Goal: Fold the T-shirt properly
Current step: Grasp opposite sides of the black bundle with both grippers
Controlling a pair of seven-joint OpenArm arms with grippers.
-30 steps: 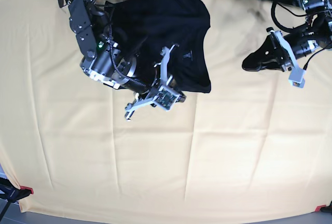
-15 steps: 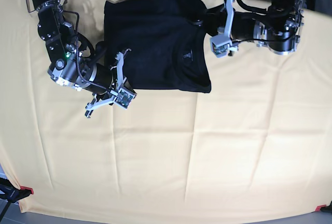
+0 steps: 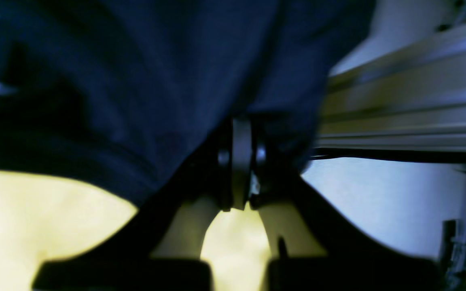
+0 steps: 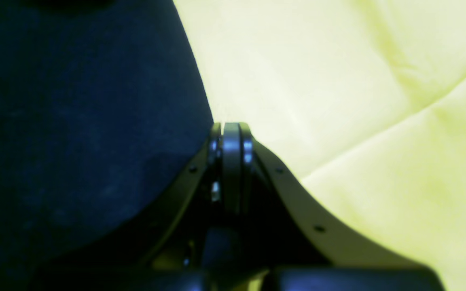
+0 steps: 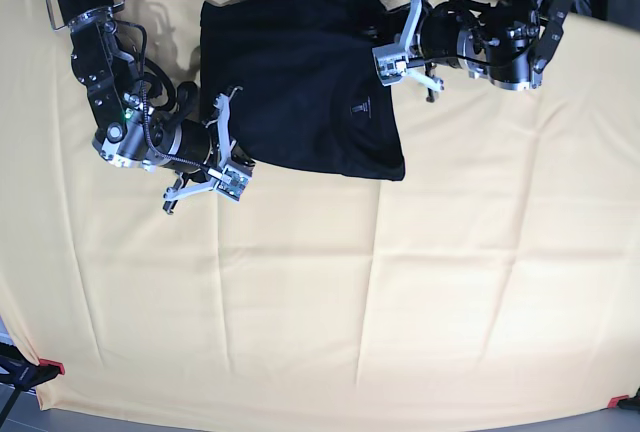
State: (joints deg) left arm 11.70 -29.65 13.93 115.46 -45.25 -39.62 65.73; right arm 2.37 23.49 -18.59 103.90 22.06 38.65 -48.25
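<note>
**Fold status: T-shirt compacted, edges under inspection**

My right gripper [image 4: 231,129] is showing its jaws pressed together with nothing between them. The tips are sitting just beside the curved edge of the T-shirt [image 4: 75,121], over the yellow tablecloth [image 4: 358,101]. My left gripper [image 3: 239,161] is also presenting its jaws pressed together; dark fabric is lying right against and above the tips, but the blur is preventing me from telling whether any cloth is pinched, so I am treating it as not held.

Moving outward, the base view is showing the T-shirt [image 5: 300,82] lying as a compact, roughly rectangular black block at the far side of the tablecloth [image 5: 400,302], with a small grey printed mark facing up. No sleeve is sticking out that I can see. I am judging the main folds as largely done. What is remaining, in my estimate, is squaring the near edge, which is running slightly slanted, and withdrawing both arms.

View comparison:
- The base view is giving the whole outline of the garment and both arms flanking it, right gripper [image 5: 225,152] at the near left corner, left gripper [image 5: 395,47] at the far right edge.
- The right wrist view is resolving the exact gap between tips and hem.
- The left wrist view is adding an aluminium rail [image 3: 411,101] beyond the table edge, unclear elsewhere.
</note>
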